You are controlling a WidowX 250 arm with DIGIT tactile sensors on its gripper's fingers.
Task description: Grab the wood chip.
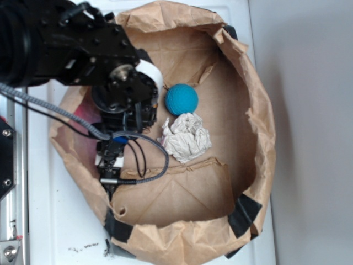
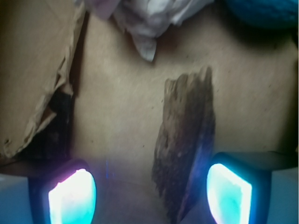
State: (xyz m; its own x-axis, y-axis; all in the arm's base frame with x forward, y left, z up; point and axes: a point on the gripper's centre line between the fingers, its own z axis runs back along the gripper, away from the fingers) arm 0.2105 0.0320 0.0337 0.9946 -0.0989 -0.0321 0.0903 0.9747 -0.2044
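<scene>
- Closing on the wood chip is the step in hand, by my judgement: the claw is spread wide, its two glowing fingertips low on either side of the wrist view, with the chip lying lengthwise between them, much nearer the right one.
- Shifting the claw a little toward the chip's side before squeezing would centre it; as it stands, one fingertip would likely meet the wood first and push it sideways.
- Lowering fully matters too, since the chip looks flat and thin against the paper floor and could slip under the tips.
- Brown paper bag, the largest thing, sits on the white desk with its walls rolled down into an open basin, patched with black tape at the corners.
- Inside it rest a crumpled off-white paper wad, and just beside that a teal ball.
- From the exterior view the chip is hidden beneath the arm.
</scene>
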